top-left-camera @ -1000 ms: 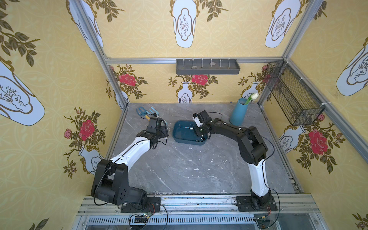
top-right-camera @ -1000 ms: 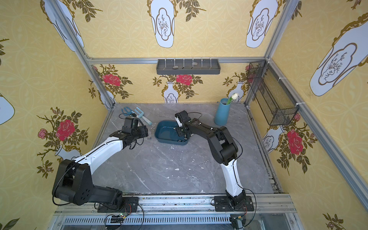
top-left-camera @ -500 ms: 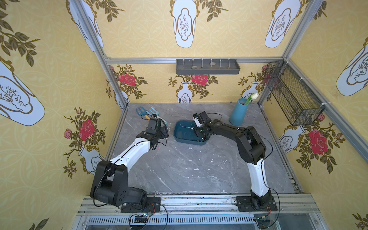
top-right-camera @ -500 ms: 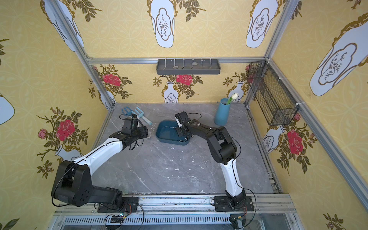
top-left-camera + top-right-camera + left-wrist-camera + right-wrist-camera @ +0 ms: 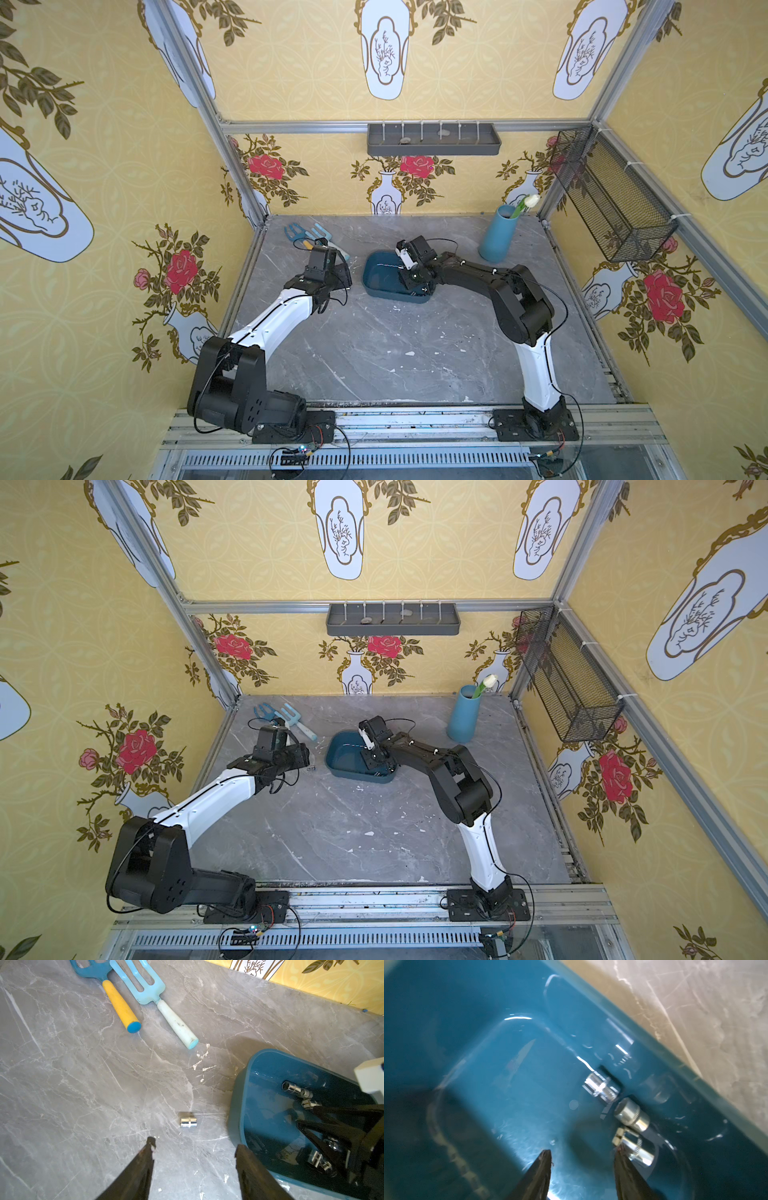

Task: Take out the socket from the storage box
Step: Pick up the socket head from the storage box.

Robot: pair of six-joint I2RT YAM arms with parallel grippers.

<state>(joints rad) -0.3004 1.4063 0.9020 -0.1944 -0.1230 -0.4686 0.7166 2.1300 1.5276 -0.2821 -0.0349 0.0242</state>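
Observation:
The storage box (image 5: 384,278) is a teal-blue tub in the middle of the marble table in both top views (image 5: 347,758). My right gripper (image 5: 583,1152) reaches down inside it, open, with nothing between its fingers. Three chrome sockets lie by the box wall: one (image 5: 601,1088), a second (image 5: 631,1114), and a third (image 5: 636,1151) touching one fingertip from outside. My left gripper (image 5: 195,1145) hangs open over the bare table beside the box (image 5: 241,1093). A short socket (image 5: 188,1122) lies on the table just ahead of it.
Two toy garden forks (image 5: 145,991) (image 5: 119,1005) lie at the back left of the table. A blue vase with a tulip (image 5: 498,235) stands at the back right. A grey tray (image 5: 432,141) hangs on the back wall and a wire-mesh basket (image 5: 611,195) on the right wall.

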